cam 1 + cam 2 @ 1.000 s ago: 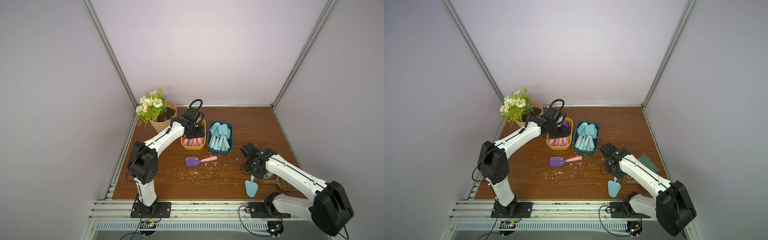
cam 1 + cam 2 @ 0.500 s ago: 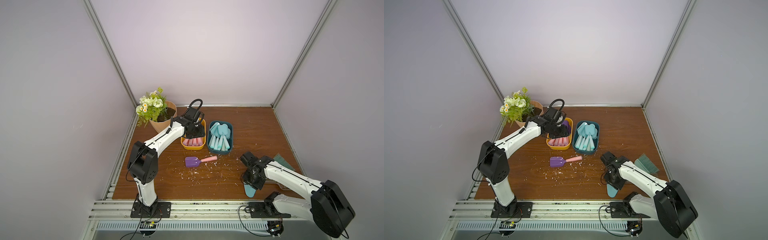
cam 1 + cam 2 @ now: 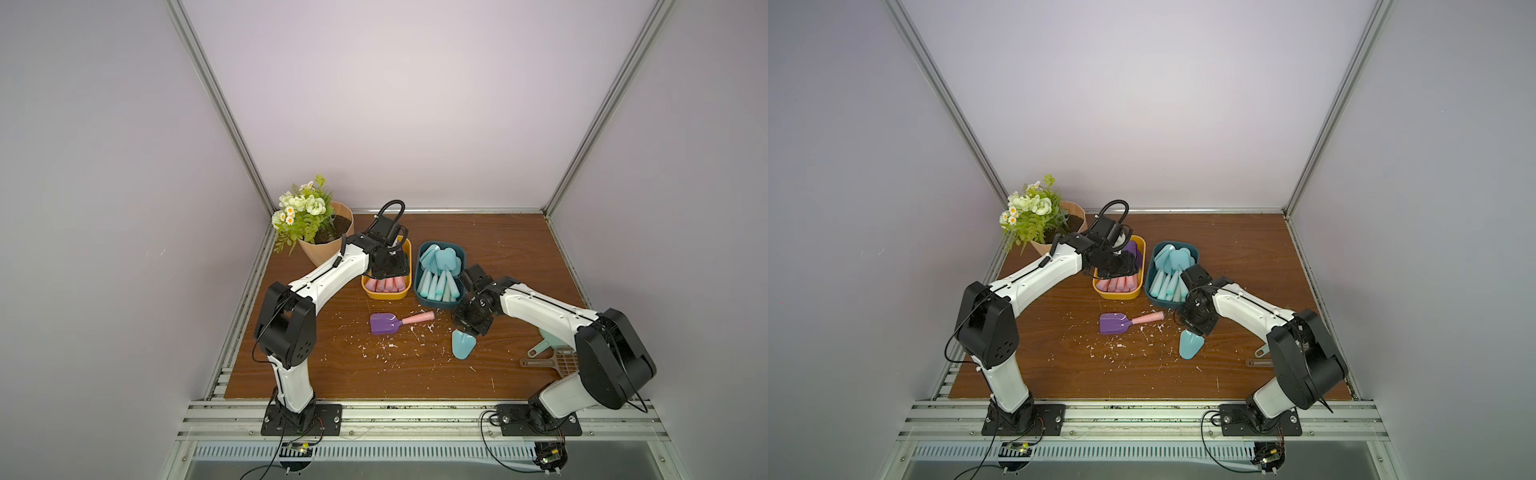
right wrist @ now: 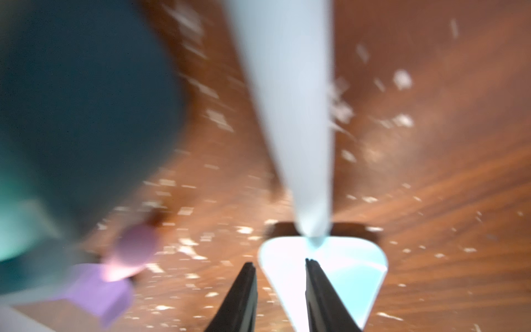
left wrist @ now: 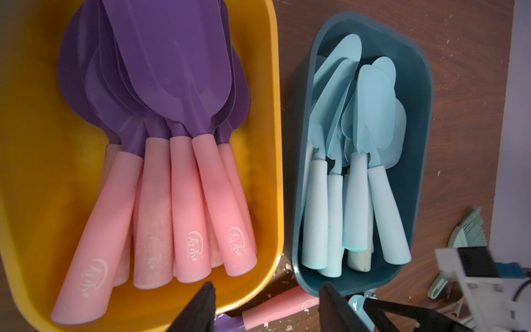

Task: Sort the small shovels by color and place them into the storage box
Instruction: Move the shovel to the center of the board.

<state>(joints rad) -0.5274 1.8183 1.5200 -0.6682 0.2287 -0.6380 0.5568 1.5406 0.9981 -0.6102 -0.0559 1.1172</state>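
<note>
Right wrist view: the right gripper (image 4: 280, 290) has its jaws drawn narrow on the blade end of a light turquoise plastic toy shovel (image 4: 290, 115). The tapered handle runs straight ahead of the fingers. The picture is blurred.
Held shovel, top views: only the blade (image 3: 462, 345) shows, on the near side of the gripper; the handle is hidden under the wrist.
Key relation: the dark teal plastic storage box (image 3: 436, 302) lies just beyond the right gripper (image 3: 471, 328) and slightly to its left, near wall close to the wrist.
Long axis: the held shovel runs near to far, blade nearest. The turquoise shovels in the box lie the other way, handles near.
Judgement: a short carry forward and left should bring it over the box; keeping it as it is would probably lay it reversed.
Nearer arm: the right, clearly.
Loose shovel: a purple-bladed, pink-handled plastic shovel (image 3: 384, 323) lies flat on the wooden table (image 3: 332, 374), just in front of the yellow plastic box (image 3: 384, 294), handle pointing right.
Left gripper (image 5: 270, 310): open and empty, above the yellow box's purple shovels.
Changed: a second ago the right gripper was further right and nearer, by the pale green dustpan (image 3: 548, 347); it has swung in towards the teal box.
Unchanged: left arm and loose purple shovel.
</note>
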